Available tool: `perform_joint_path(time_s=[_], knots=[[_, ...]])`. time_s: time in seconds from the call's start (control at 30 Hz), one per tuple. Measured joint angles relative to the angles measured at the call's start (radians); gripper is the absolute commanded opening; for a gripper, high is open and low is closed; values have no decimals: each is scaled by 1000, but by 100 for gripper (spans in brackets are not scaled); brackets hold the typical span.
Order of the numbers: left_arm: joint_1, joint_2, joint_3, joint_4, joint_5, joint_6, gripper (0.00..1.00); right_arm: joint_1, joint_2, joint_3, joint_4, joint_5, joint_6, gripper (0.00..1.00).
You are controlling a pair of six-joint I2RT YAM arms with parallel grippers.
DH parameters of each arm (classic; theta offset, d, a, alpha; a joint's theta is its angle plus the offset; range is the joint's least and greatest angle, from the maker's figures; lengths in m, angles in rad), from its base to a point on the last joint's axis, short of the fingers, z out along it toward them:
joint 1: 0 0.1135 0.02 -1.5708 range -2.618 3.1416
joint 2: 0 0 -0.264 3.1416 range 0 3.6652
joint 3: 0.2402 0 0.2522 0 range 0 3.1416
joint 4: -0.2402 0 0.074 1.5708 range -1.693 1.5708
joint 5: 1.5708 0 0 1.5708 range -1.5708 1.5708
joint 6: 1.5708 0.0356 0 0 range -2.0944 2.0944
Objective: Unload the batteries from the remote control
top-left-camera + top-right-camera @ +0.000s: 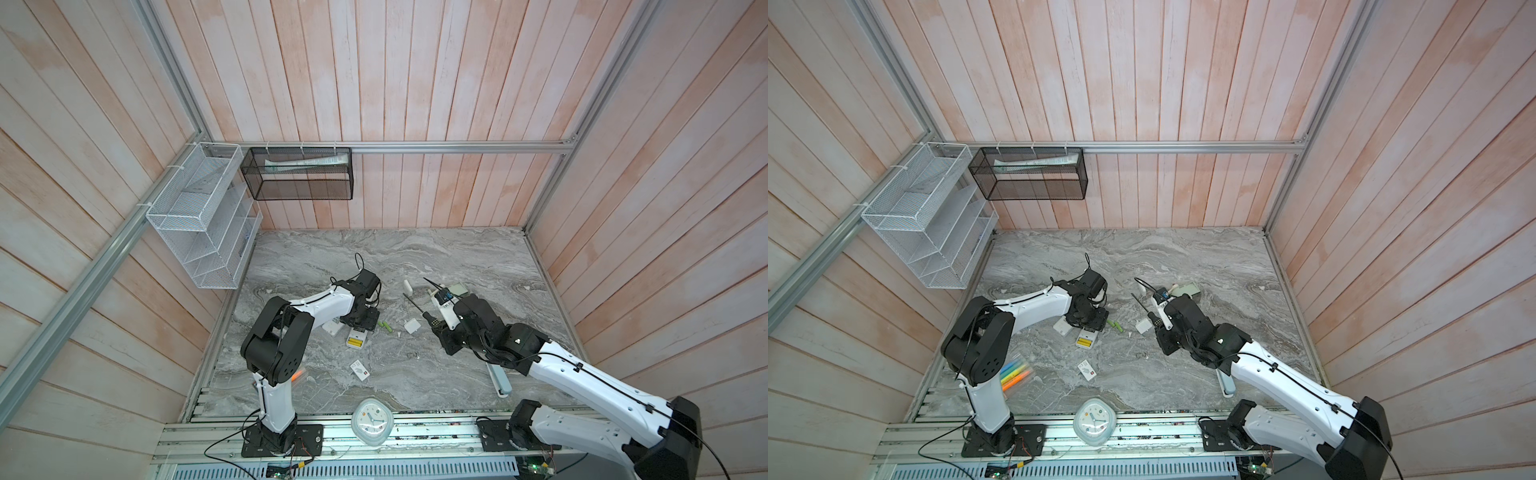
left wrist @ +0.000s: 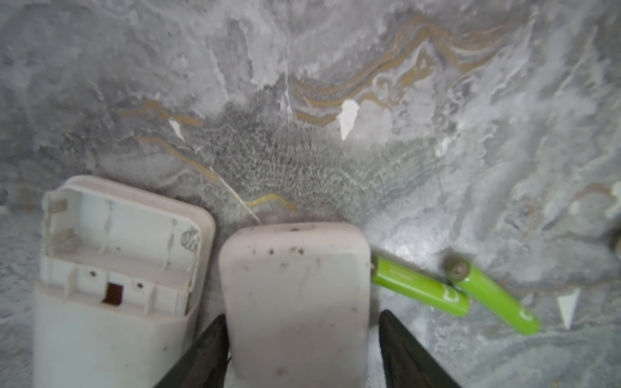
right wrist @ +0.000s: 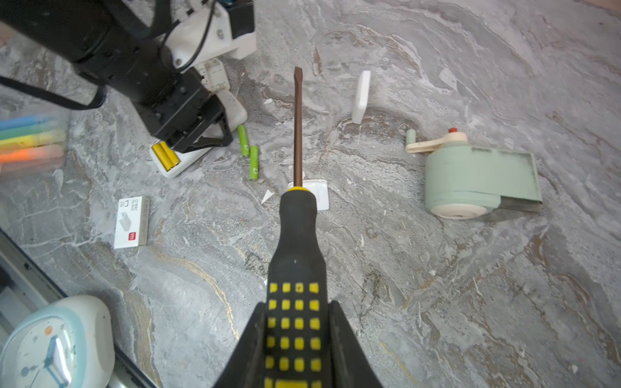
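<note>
Two lime green batteries (image 1: 385,326) (image 2: 420,289) lie loose on the marble table, touching end to side. Two yellow batteries (image 3: 165,156) (image 1: 353,343) sit in the open compartment of a white remote control (image 2: 295,302). My left gripper (image 2: 304,315) is open and straddles this remote; one finger touches its side, the other stands a little off. Beside it lies a second white remote (image 2: 117,268) with an empty compartment. My right gripper (image 3: 295,305) is shut on the black-and-yellow screwdriver (image 3: 297,235) and holds it above the table, pointing at the far wall.
A white battery cover (image 3: 319,195) lies under the screwdriver shaft; another cover (image 3: 361,97) stands further back. A green tape dispenser (image 3: 477,181), a staples box (image 3: 131,221), highlighters (image 3: 30,141) and an alarm clock (image 1: 372,419) surround the work area. Mesh racks (image 1: 297,174) hang on the wall.
</note>
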Motion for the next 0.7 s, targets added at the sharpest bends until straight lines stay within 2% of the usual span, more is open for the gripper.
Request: perform_joint_path(time_s=[0.17, 0.4, 0.53, 0.7], knots=[[9, 11, 16, -2, 7, 0, 72, 113, 45, 42, -48, 10, -62, 0], [13, 30, 39, 1, 10, 1, 70, 208, 77, 95, -128, 27, -114, 0], [14, 31, 39, 3, 14, 1, 69, 234, 113, 132, -135, 26, -142, 0], [17, 31, 39, 8, 21, 1, 66, 254, 229, 191, -147, 26, -193, 0]])
